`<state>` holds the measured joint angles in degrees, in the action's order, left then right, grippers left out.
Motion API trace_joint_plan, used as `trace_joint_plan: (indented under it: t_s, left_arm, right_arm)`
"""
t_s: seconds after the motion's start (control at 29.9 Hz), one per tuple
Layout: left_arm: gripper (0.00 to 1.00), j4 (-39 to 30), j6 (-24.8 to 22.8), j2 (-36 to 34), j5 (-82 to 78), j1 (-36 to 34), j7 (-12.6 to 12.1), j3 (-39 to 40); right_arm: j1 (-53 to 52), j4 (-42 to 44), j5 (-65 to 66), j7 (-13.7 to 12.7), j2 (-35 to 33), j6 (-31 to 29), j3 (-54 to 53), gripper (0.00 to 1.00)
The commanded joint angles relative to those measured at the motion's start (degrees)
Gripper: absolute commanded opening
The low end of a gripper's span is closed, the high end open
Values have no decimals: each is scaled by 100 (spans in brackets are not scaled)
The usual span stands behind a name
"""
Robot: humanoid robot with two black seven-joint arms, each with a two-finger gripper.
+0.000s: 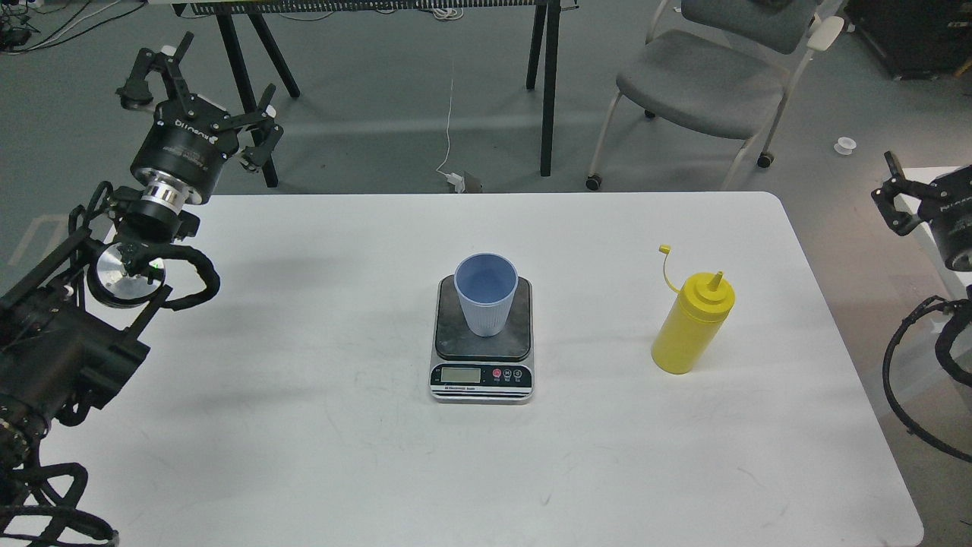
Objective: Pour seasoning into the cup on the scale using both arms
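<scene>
The yellow seasoning bottle [691, 327] stands upright on the white table [304, 425] at the right, its tethered cap [665, 249] off the nozzle. The light blue ribbed cup [486, 292] stands upright on the scale [481, 342] at the table's middle. My left gripper [199, 95] is open and empty, raised beyond the table's far left corner. My right gripper [930, 182] is at the right edge of the view, off the table and well away from the bottle. It is partly cut off; its visible finger is splayed wide, and it holds nothing.
A grey chair [706, 83] stands behind the table at the right. Black stand legs [547, 83] are behind the middle and the left. A second white table [923, 197] lies at the right, behind my right gripper. A white cable [449, 137] runs over the floor.
</scene>
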<state>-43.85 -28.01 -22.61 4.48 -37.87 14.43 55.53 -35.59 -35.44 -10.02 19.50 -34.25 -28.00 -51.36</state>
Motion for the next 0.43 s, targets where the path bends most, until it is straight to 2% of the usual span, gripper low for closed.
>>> trace_joint_plan:
  t_s: [0.0, 0.07, 0.2, 0.4]
  left_arm:
    - [100, -1, 1, 20, 1, 192, -2, 160]
    - [100, -1, 1, 46, 1, 254, 15, 160]
    - [100, -10, 1, 38, 1, 289, 33, 195]
    - [100, -19, 1, 20, 1, 280, 24, 406]
  right_arm:
    - [-729, 721, -9, -192, 252, 0, 152, 99]
    - [-966, 907, -17, -271, 497, 0, 144, 99]
    - [-1011, 925, -17, -263, 841, 0, 117, 99]
    - [-1029, 916, -26, -245, 991, 0, 73, 99]
